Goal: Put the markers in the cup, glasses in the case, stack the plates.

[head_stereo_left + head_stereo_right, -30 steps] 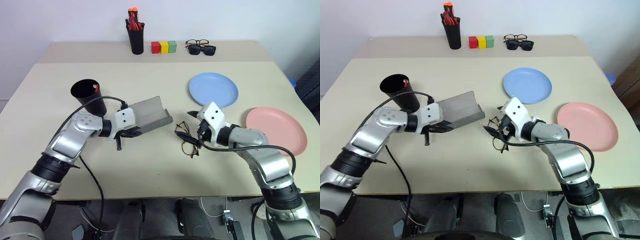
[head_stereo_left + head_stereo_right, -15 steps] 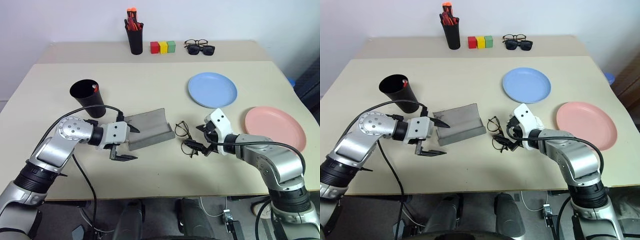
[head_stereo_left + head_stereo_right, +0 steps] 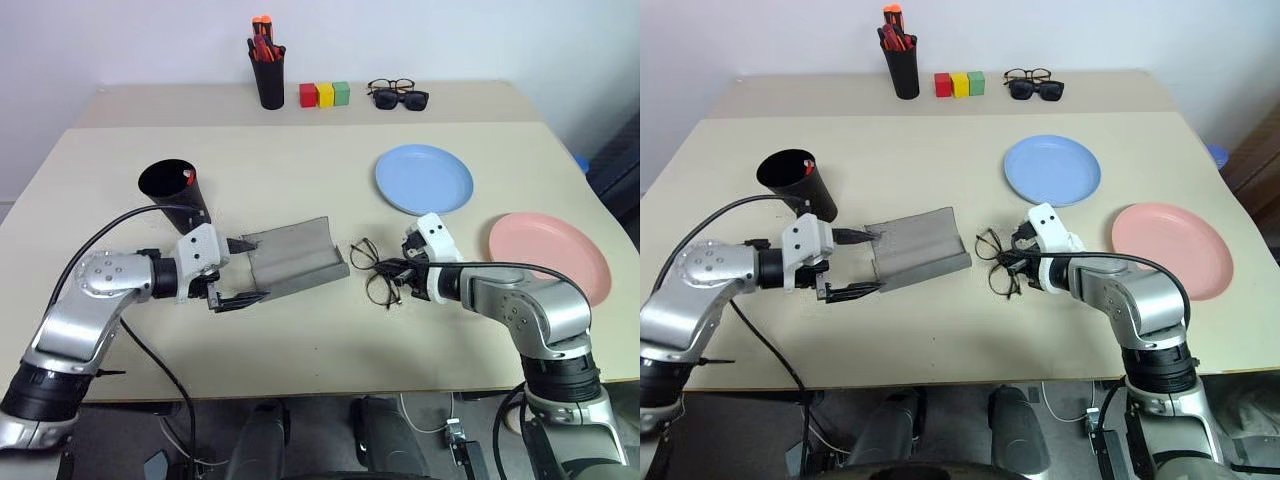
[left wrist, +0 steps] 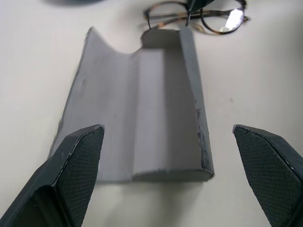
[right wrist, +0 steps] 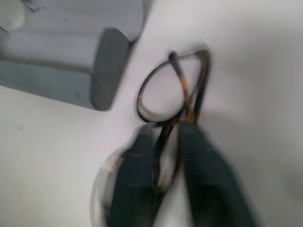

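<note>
My left claw [image 4: 170,175] stands released, its two black fingers spread wide just short of the near end of the grey case [image 3: 292,262], touching nothing. The case lies open on the desk [image 3: 300,340], hollow side up. Just beyond its far end lie the glasses [image 3: 372,272], and my right claw [image 3: 395,272] is clenched on their thin frame, fingers pinched together around the wire where the two lenses meet (the wrist view is blurred, so I cannot tell whether the frame is lifted or resting on the desk).

Farther out on my left, the black cup [image 3: 176,196] stands upright with a red marker [image 3: 189,176] tip showing at its rim. On my right the pink plate [image 3: 550,256] sits near the desk edge, and the blue plate [image 3: 425,179] lies apart from it, farther back and more toward the middle.

At the far edge stand a black pen pot [image 3: 271,79] of orange-capped pens, three blocks [image 3: 326,94] in red, yellow and green, and dark sunglasses [image 3: 403,98] with a second pair of spectacles [image 3: 391,86] just behind. I can read no writing or brand on anything.
</note>
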Robot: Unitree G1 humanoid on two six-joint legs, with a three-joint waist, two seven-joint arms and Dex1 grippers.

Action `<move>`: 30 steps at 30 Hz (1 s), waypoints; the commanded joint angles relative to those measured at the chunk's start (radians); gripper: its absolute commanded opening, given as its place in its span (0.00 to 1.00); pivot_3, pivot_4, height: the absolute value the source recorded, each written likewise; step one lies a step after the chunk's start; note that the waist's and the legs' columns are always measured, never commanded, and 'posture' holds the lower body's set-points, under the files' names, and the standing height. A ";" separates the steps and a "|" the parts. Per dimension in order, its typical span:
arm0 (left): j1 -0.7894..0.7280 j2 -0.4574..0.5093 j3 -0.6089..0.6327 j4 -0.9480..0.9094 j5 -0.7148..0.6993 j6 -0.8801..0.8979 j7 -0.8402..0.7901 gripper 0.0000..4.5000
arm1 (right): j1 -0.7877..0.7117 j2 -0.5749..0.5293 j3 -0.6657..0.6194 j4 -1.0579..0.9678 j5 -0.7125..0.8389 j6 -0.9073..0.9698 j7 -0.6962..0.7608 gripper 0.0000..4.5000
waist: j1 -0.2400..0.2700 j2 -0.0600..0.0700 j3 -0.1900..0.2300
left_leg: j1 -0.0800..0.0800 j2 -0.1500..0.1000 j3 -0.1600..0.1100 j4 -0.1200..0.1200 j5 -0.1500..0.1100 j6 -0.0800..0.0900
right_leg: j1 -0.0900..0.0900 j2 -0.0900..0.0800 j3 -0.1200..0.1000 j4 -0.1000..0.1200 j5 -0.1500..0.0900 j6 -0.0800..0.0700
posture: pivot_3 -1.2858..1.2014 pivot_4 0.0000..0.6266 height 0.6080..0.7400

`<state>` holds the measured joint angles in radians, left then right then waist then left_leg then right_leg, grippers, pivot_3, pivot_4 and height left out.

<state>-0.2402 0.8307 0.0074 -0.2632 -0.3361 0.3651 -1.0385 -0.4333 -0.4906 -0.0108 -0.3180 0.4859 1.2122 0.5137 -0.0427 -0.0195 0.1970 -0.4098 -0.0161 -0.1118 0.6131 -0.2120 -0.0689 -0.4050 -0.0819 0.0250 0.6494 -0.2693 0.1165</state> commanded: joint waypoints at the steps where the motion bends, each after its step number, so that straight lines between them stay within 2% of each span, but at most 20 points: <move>1: 0.030 -0.011 0.087 -0.091 -0.057 0.062 0.061 1.00 | -0.013 -0.028 0.005 -0.002 -0.007 0.007 -0.007 0.01 | 0.001 0.000 0.000 | 0.000 0.000 0.000 0.000 0.000 0.000 | 0.000 0.000 0.000 0.000 0.000 0.000 | 0.52 0.24 1.00; 6: 0.100 -0.037 0.180 -0.143 -0.089 0.132 0.162 1.00 | -0.062 -0.119 0.061 -0.056 -0.039 -0.064 0.032 0.01 | 0.001 0.000 0.000 | 0.000 0.000 0.000 0.000 0.000 0.000 | 0.000 0.000 0.000 0.000 0.000 0.000 | 0.52 0.24 1.00; 11: 0.245 -0.042 0.253 -0.158 -0.055 0.135 0.227 1.00 | -0.233 -0.189 0.216 -0.117 -0.119 -0.348 0.200 0.01 | -0.012 0.002 0.001 | 0.000 0.001 0.002 0.000 0.000 0.000 | -0.001 0.000 0.001 0.000 0.000 0.000 | 0.52 0.24 1.00; 13: 0.286 -0.048 0.260 -0.156 -0.043 0.122 0.243 1.00 | -0.303 -0.171 0.299 -0.074 -0.176 -0.481 0.268 0.01 | -0.015 0.002 0.000 | 0.001 0.003 0.002 -0.001 0.000 0.000 | -0.002 0.002 0.001 0.000 0.000 -0.001 | 0.52 0.24 1.00; 16: 0.330 -0.077 0.291 -0.163 -0.065 0.127 0.271 1.00 | -0.442 -0.034 0.449 0.163 -0.281 -0.722 0.365 0.01 | -0.018 0.001 0.000 | 0.001 0.004 0.002 -0.001 0.000 0.000 | -0.001 0.002 0.000 0.000 -0.001 -0.001 | 0.52 0.24 1.00; 21: 0.374 -0.092 0.319 -0.218 -0.086 0.142 0.293 1.00 | -0.530 0.084 0.548 0.482 -0.388 -0.949 0.484 0.01 | 0.000 0.000 0.000 | 0.001 0.002 0.002 0.000 0.000 0.000 | 0.000 0.001 0.000 -0.001 0.000 -0.002 | 0.52 0.24 1.00; 24: 0.408 -0.096 0.343 -0.262 -0.098 0.157 0.307 1.00 | -0.543 0.092 0.551 0.579 -0.418 -0.987 0.541 0.01 | 0.007 0.000 0.000 | 0.000 0.001 0.001 -0.001 0.000 0.000 | -0.001 0.000 0.000 -0.002 0.000 -0.001 | 0.52 0.24 1.00; 28: 0.448 -0.097 0.363 -0.291 -0.106 0.160 0.316 1.00 | -0.501 0.038 0.540 0.527 -0.409 -0.977 0.662 0.01 | 0.002 0.000 0.000 | 0.000 0.001 0.001 -0.001 0.000 0.000 | -0.001 0.000 0.000 -0.001 0.000 -0.002 | 0.52 0.24 1.00; 30: 0.437 -0.099 0.352 -0.289 -0.106 0.160 0.324 1.00 | -0.496 0.042 0.529 0.518 -0.412 -0.956 0.668 0.01 | -0.001 0.000 0.000 | 0.001 0.002 0.001 -0.002 0.000 0.000 | -0.001 0.001 0.000 -0.001 0.000 -0.002 | 0.52 0.24 1.00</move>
<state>0.2104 0.7346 0.3373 -0.5212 -0.4273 0.5257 -0.7219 -0.9233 -0.4574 0.5443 0.2424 0.0640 0.2521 1.1700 -0.0437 -0.0190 0.1970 -0.4089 -0.0145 -0.1105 0.6115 -0.2121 -0.0691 -0.4059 -0.0812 0.0250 0.6487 -0.2697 0.1147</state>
